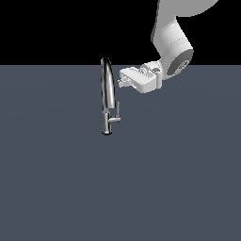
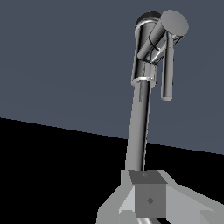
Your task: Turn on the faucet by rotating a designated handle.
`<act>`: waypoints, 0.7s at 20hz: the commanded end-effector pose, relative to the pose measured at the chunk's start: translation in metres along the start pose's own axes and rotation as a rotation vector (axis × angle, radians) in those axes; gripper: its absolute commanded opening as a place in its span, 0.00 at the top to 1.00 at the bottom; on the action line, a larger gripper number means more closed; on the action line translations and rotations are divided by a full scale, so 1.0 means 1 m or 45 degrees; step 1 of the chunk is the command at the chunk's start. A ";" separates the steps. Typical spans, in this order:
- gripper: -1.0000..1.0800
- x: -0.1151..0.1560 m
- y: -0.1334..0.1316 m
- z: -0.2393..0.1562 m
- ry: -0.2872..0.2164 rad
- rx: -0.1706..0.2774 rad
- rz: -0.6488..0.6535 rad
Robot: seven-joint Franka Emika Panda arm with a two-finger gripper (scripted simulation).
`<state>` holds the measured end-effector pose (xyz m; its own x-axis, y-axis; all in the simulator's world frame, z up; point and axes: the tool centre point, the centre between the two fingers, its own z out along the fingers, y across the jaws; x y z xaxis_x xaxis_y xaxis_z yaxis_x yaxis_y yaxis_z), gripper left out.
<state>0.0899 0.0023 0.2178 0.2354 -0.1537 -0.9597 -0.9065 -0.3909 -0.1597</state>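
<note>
The chrome faucet (image 1: 108, 89) stands upright on the dark floor, its tall arched spout rising from a cylindrical base. The handle (image 1: 117, 109), a thin short lever, points up from a side stub near the base, on the exterior view's right. My gripper (image 1: 122, 80) hovers beside the top of the spout, to its right and well above the handle, touching neither. The wrist view looks along the faucet (image 2: 140, 122) to the handle (image 2: 167, 72). At the edge of that view the gripper (image 2: 148, 199) has its fingers together and holds nothing.
A flat grey-blue floor (image 1: 179, 179) carries only the faucet. My white arm (image 1: 172, 42) comes down from the exterior view's upper right.
</note>
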 end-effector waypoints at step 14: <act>1.00 0.086 -0.008 0.027 -0.273 0.220 0.223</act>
<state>0.1067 0.0153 0.1349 0.0189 -0.0130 -0.9997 -0.9748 -0.2226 -0.0155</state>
